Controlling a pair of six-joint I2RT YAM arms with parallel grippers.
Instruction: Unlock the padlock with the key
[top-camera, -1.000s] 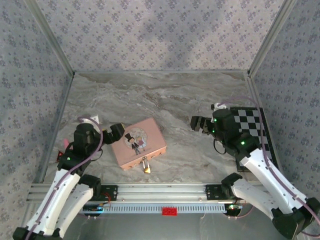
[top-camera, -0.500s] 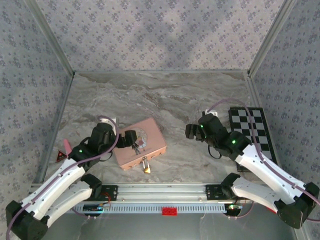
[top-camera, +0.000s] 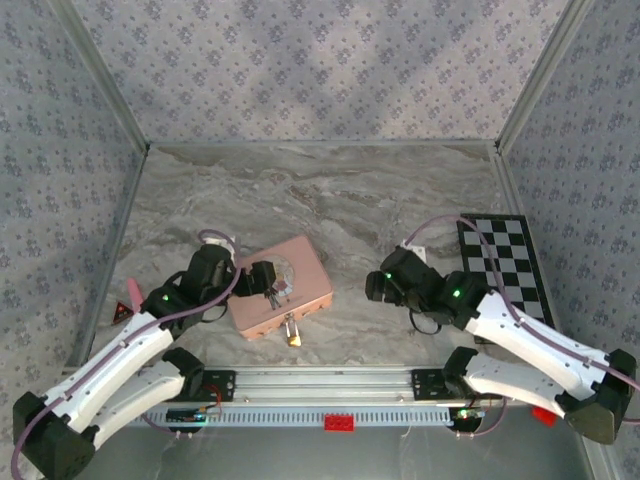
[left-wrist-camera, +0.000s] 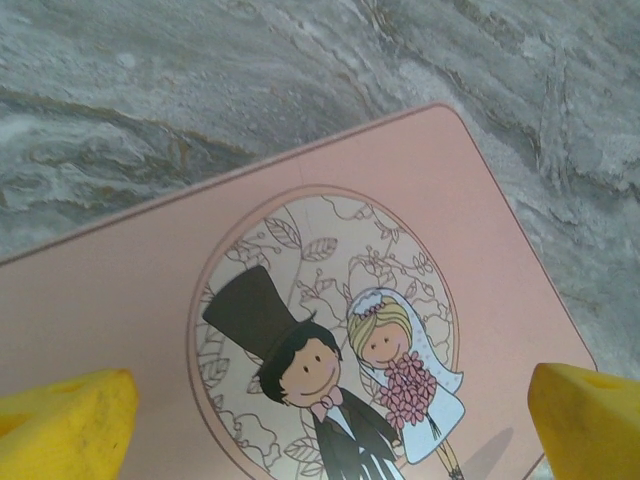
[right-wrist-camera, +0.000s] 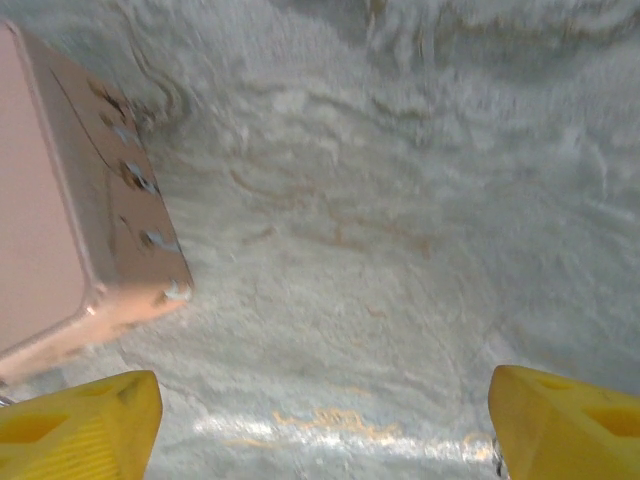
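Jaws spread wide, the left gripper (top-camera: 263, 280) hangs over the pink box (top-camera: 310, 277), its arm stretched forward. At the box's 3 o'clock the right gripper (top-camera: 377, 286) is raised, jaws equally apart, elbow bent.

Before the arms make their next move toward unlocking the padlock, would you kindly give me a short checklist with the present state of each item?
1. Lock found: ok. The padlock hangs at the near edge of the pink box.
2. Key found: cannot tell. I cannot pick out the key with confidence.
3. Ready to grasp: ok. The left claw is open above the pink box, with nothing between its fingers.
4. Other arm free: ok. The right claw is open and empty, above the table beside the box's corner.
5. Key in a claw: not ok. Neither claw holds anything.
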